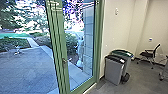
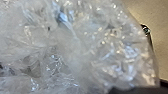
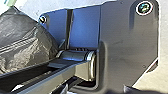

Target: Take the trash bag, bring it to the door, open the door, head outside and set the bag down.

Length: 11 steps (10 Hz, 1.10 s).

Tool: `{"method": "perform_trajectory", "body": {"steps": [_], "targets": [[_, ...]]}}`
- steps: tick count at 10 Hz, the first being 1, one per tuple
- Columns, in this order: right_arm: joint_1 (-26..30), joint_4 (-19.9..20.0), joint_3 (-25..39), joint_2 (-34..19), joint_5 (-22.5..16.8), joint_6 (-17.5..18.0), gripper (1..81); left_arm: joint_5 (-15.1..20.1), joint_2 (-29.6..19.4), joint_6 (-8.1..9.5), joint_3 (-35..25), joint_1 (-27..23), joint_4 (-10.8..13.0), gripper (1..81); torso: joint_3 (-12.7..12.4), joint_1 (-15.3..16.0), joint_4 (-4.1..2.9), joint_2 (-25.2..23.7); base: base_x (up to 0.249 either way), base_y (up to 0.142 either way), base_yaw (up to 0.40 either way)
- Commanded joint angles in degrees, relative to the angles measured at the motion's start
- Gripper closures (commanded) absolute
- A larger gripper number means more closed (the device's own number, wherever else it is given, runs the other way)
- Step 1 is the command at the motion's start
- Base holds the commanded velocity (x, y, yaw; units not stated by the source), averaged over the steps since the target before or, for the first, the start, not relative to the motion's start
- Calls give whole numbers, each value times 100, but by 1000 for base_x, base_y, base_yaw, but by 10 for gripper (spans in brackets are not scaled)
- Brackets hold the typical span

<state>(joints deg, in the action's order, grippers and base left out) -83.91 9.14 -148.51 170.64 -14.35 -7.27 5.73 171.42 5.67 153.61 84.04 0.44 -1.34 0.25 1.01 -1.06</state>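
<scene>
Where the trash bag (image 3: 27,47) is: beside the robot's plate (image 3: 127,45), dark, creased
Clear plastic (image 2: 75,50): crumpled, near left wrist; same bag or not, cannot tell
Jaws, left and right: cannot tell
Door (image 1: 58,37): glazed, green-framed, ahead

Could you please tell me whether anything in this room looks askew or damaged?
Nothing clearly stands out: the black-lidded bin and green-lidded bin stand upright by the wall, and the office chair is upright. A small dark object at the bins' foot is too unclear to judge.
</scene>
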Motion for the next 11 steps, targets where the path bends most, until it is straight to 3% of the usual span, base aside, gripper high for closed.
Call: {"method": "perform_trajectory", "body": {"steps": [1,6,11], "targets": [[379,0,42,16,-358,-21,10,315,-21,-40,-7,-358,62,811,0,2,0,0,178,0,0],[379,-9,25,25,-358,-21,10,315,-11,-31,-7,-366,97,811,0,2,0,2,178,0,0],[379,-9,25,25,-358,-21,10,315,-3,-31,-7,-366,97,811,0,5,0,2,178,-80,0]]}}
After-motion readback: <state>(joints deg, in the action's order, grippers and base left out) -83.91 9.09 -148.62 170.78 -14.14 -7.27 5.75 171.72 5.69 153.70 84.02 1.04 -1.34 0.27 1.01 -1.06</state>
